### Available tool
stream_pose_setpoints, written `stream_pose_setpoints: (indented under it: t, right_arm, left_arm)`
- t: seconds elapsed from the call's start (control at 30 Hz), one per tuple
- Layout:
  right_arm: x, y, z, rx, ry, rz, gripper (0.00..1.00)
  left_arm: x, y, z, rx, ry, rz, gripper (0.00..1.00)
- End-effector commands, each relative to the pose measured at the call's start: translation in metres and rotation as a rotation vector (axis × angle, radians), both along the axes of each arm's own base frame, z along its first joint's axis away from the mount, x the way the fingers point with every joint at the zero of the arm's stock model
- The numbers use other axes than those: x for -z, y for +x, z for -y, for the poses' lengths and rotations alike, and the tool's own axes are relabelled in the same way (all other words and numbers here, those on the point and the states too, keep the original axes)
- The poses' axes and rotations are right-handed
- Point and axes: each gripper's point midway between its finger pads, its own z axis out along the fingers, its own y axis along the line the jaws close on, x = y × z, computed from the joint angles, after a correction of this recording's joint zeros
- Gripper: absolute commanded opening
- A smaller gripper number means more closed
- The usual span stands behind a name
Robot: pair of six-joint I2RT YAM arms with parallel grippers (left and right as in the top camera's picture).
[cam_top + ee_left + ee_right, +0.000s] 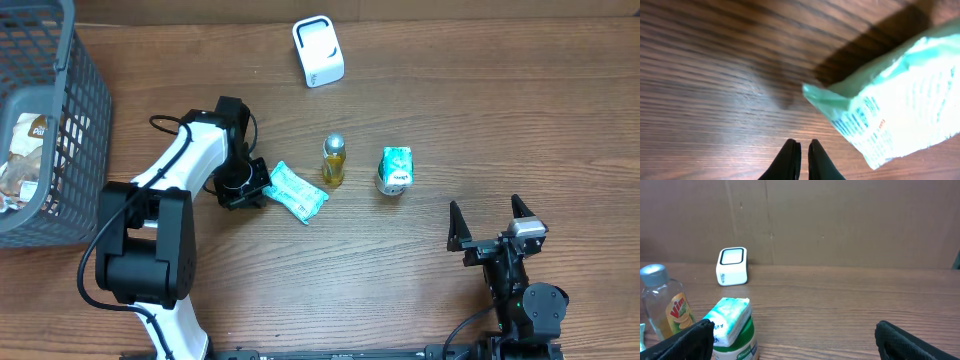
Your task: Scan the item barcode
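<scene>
Overhead, the wooden tabletop (500, 110) carries a white scanner (318, 50) near the far edge. Nearer the middle is a row of three things: a pale green packet (298, 191), a small bottle (334, 160) with a silver cap, and a green-and-white tub (395, 170). A grey basket (85, 115) holding packets stands at the left edge. The left arm (185, 155) reaches in so that the left jaws sit just beside the packet's left end; whether they touch it is hard to say from here. The right jaws hang near the front right, well apart from everything.

From the left wrist, the left jaws are clenched almost together with nothing between them. The packet (900, 110) lies on the wood ahead and to the right, apart from the tips.

From the right wrist, the right jaws stand spread wide and empty. Beyond them are the tub (732, 325), the bottle (665, 305) and, further back, the scanner (732, 266) before a brown wall (840, 220).
</scene>
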Motion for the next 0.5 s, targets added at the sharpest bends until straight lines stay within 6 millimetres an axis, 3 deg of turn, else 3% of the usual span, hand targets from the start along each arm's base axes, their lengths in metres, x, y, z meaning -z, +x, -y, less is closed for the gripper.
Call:
stream_pose_setpoints:
  t: [0.0, 0.2, 0.47]
  right_arm:
    - [0.003, 0.000, 0.002, 0.012, -0.001, 0.001, 1.00]
    - [0.003, 0.000, 0.002, 0.012, -0.001, 0.001, 1.00]
    - [0.003, 0.000, 0.002, 0.012, -0.001, 0.001, 1.00]
  left_arm:
    - [0.002, -0.006, 0.011, 0.028, -0.035, -0.016, 0.09]
    - [0.008, 0.001, 0.022, 0.035, -0.030, 0.029, 0.08]
    - [0.012, 0.041, -0.006, -0.072, 0.087, 0.165, 0.06]
